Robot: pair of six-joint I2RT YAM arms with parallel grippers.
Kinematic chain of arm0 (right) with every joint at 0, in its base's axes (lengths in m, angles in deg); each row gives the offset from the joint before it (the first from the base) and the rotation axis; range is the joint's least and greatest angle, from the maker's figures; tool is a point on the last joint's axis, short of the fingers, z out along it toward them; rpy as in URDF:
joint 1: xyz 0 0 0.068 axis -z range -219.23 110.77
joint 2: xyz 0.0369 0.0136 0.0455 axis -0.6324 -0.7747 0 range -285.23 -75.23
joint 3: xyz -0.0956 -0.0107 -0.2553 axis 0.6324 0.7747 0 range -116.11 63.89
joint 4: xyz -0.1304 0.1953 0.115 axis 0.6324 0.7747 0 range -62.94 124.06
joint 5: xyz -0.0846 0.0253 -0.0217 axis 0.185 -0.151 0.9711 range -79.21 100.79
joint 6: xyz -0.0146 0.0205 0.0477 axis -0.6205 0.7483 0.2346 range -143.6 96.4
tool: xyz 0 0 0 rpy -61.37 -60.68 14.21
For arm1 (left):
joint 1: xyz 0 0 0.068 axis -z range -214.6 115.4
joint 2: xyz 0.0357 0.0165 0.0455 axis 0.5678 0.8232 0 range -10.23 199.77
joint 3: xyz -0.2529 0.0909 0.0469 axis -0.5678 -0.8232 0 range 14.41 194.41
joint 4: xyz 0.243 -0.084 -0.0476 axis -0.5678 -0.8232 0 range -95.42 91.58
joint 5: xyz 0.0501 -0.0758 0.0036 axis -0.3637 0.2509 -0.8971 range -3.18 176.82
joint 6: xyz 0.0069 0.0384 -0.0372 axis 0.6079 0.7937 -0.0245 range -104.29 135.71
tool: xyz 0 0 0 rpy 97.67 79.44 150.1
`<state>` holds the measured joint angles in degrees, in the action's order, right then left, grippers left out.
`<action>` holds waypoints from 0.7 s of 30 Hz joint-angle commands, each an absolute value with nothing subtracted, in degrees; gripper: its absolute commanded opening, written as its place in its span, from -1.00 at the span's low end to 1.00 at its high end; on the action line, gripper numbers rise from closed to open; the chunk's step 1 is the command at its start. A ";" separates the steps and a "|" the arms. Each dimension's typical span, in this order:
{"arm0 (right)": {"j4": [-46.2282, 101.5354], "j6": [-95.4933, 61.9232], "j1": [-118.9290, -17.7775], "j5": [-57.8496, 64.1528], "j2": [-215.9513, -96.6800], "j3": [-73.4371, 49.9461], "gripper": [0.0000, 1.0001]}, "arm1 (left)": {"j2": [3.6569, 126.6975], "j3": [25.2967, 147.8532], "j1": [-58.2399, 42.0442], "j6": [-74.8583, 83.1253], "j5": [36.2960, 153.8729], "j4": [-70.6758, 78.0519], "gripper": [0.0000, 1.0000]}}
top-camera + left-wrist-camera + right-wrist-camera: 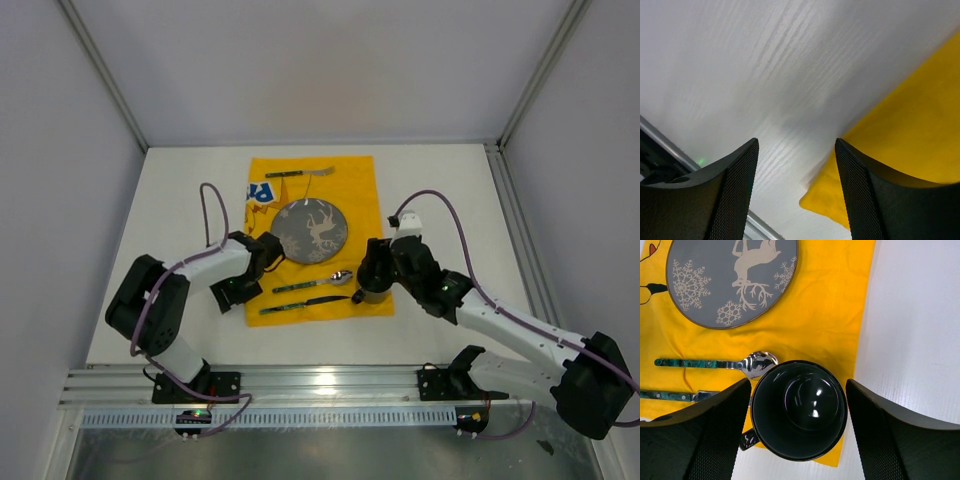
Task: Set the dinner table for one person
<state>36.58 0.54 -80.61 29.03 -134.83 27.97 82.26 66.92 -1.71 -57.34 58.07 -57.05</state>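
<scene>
Your right claw [797, 382] gripped the glossy black ceramic mug [800, 412] on the lower right corner of the yellow printed cloth [830, 315], your left claw [796, 142] gaped empty, and the large matte white dinner table [180, 200] filled the top view's middle.

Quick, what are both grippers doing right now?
Left gripper: open, holding nothing.
Right gripper: fingers flank the black mug; whether they grip it cannot be told.

Yellow cloth [350, 195]: big blue printed lettering, only "R" legible; rest unreadable.
</scene>
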 commanded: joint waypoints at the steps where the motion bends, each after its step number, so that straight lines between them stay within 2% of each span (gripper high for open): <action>1: 35.32 1.10 -80.53 29.52 -133.07 28.47 0.61 | 81.27 70.73 -1.90 -57.50 55.02 -62.83 0.29; 8: 34.79 2.24 -80.53 28.55 -132.45 29.61 0.61 | 77.23 88.31 -1.81 -52.31 49.38 -71.19 0.33; 21: 32.95 0.58 -80.53 26.70 -137.45 26.10 0.61 | 67.83 86.57 -1.81 -37.38 58.52 -56.08 0.47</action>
